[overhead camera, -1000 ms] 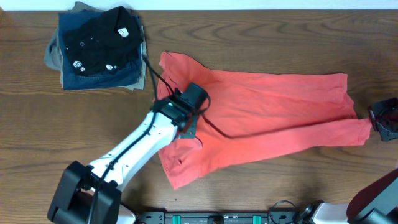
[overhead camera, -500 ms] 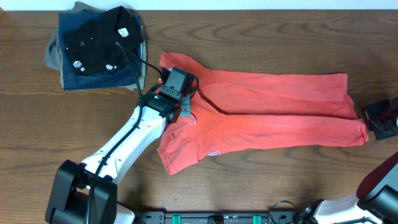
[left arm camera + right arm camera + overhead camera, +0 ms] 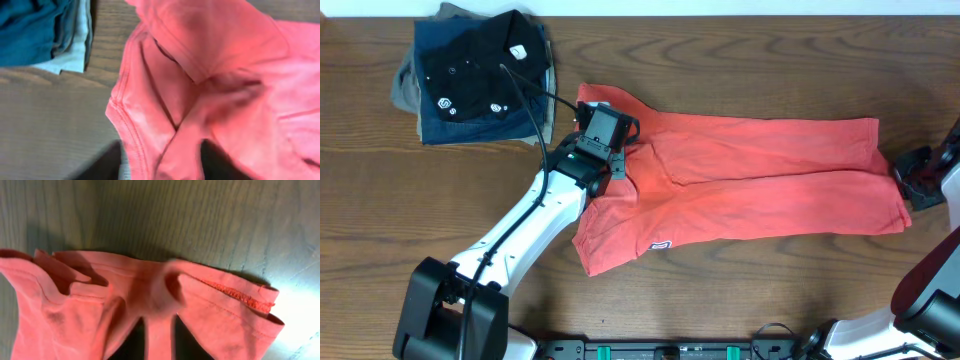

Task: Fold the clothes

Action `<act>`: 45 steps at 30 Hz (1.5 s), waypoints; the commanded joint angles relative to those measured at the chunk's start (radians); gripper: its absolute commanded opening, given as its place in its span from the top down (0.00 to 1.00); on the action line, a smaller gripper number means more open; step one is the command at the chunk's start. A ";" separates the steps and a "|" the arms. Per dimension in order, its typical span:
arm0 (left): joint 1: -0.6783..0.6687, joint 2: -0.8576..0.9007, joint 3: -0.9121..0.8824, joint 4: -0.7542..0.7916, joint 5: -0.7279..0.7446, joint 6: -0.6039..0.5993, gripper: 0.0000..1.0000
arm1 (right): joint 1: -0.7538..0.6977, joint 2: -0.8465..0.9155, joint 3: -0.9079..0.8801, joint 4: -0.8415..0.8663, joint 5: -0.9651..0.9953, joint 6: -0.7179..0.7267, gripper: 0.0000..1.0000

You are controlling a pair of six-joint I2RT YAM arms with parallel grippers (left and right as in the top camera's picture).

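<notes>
The clothes, a red-orange T-shirt [image 3: 760, 170], lie folded into a long band across the table, with a small white label [image 3: 660, 243] showing near the front left. My left gripper [image 3: 603, 118] rests over the shirt's left end by the collar. In the left wrist view, the left gripper [image 3: 160, 165] stands open with rumpled shirt cloth [image 3: 225, 75] lying between its fingers. My right gripper [image 3: 904, 180] is at the shirt's right edge. The right wrist view has the right gripper [image 3: 159, 340] partly open, the cloth lying free below the fingers.
A stack of folded garments [image 3: 480, 75] sits at the far left, a black shirt with small white logos on top; its blue layers [image 3: 30, 25] lie close beyond my left fingers. The left arm's cable [image 3: 535, 110] loops beside the stack. Wooden table [image 3: 770, 280] surrounds the shirt.
The left gripper carried the shirt's near left part back toward the collar, narrowing the shirt into a band. Both grippers, shut on cloth before, now have their jaws parted.
</notes>
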 commanded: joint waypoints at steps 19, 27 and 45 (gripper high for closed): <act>0.221 0.048 0.248 -0.093 0.365 0.081 0.20 | 0.103 0.007 0.245 -0.215 -0.145 -0.274 0.06; 0.317 0.236 0.371 -0.076 0.603 0.136 0.12 | 0.251 0.007 0.244 -0.233 -0.145 -0.273 0.07; 0.314 0.486 0.370 0.095 0.603 0.051 0.12 | 0.352 0.007 0.244 -0.274 -0.096 -0.270 0.07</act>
